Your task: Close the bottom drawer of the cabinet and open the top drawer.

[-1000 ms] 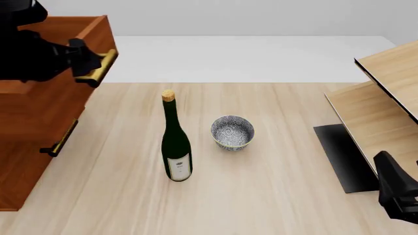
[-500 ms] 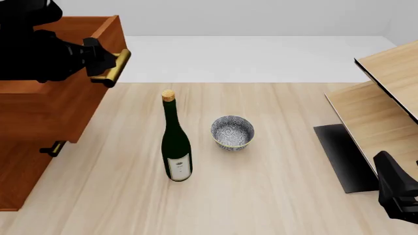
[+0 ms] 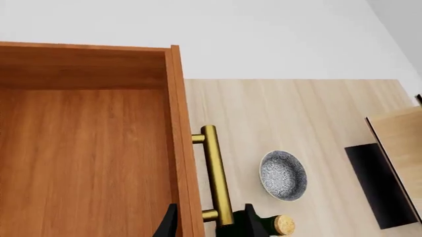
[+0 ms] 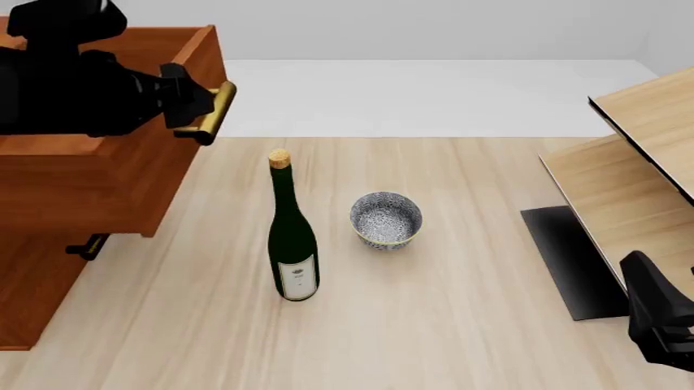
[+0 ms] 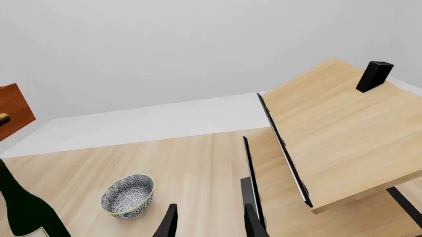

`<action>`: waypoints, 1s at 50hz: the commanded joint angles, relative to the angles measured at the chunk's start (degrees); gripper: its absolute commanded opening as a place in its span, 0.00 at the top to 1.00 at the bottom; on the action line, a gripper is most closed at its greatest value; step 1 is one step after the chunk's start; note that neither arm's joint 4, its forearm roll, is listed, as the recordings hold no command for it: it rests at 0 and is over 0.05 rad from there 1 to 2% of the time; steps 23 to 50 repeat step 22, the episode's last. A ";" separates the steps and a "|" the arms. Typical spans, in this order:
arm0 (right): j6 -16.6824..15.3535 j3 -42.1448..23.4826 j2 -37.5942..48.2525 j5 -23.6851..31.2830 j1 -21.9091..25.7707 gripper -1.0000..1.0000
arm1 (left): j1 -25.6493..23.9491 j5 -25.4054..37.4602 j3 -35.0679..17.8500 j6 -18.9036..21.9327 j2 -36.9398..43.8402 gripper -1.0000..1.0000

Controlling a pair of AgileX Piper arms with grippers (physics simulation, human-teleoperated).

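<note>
Front view: cabinet (image 4: 44, 268) at the table's left edge, its top drawer (image 4: 103, 166) projecting well out. Left gripper (image 4: 195, 101) hooks a finger inside the drawer's front panel; a straight, level pull should avoid binding. Right gripper (image 5: 207, 222) hangs released near the shelf unit (image 4: 639, 171).

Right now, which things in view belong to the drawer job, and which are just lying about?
Part of the job:
- cabinet
- top drawer, pulled out
- its brass handle, between the left gripper's open fingers

Lying about:
- wine bottle
- patterned bowl
- pale shelf unit
- right gripper, idle
</note>
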 commanded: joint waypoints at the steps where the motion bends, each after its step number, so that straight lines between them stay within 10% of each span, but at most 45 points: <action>1: -0.04 0.03 -0.13 0.12 0.01 0.00 | -3.14 -0.34 2.29 0.74 1.38 0.00; 50: 0.13 -0.05 -0.38 0.41 -0.03 0.00 | -6.54 -0.89 2.23 -2.12 0.50 0.00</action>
